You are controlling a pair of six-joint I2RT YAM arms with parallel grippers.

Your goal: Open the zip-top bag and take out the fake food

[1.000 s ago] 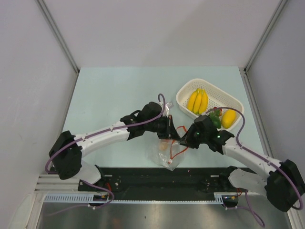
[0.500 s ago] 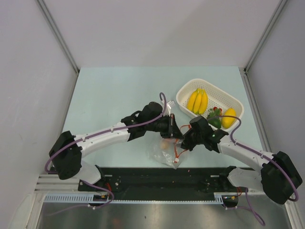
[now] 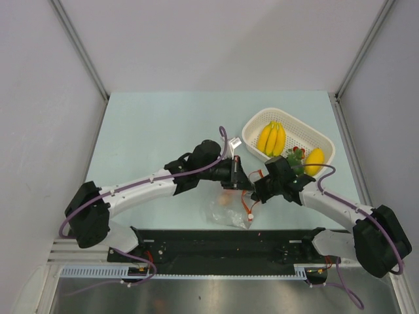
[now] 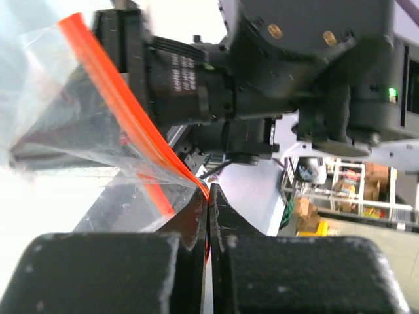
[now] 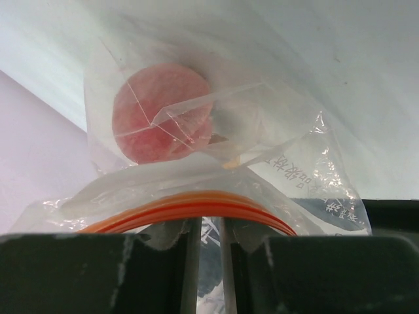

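Observation:
The zip-top bag (image 3: 229,210) hangs between my two grippers just above the table's near edge. Its red zip strip (image 3: 249,200) is at the top. My left gripper (image 3: 239,178) is shut on the strip end (image 4: 163,157), seen in its wrist view (image 4: 209,196). My right gripper (image 3: 256,191) is closed to a narrow gap on the bag's lip just under the arched strip (image 5: 196,199), seen in its wrist view (image 5: 208,226). A red piece (image 5: 162,112) and a pale egg-like piece (image 5: 252,127) are inside the bag.
A white perforated basket (image 3: 252,131) stands at the right. It holds a yellow banana bunch (image 3: 272,139), a dark green vegetable (image 3: 294,163) and a yellow lemon-like fruit (image 3: 314,161). The two gripper heads are almost touching.
My right gripper has stayed at the bag's mouth, close to my left gripper. The bag's top has been lifted a little and the bag has shifted right.

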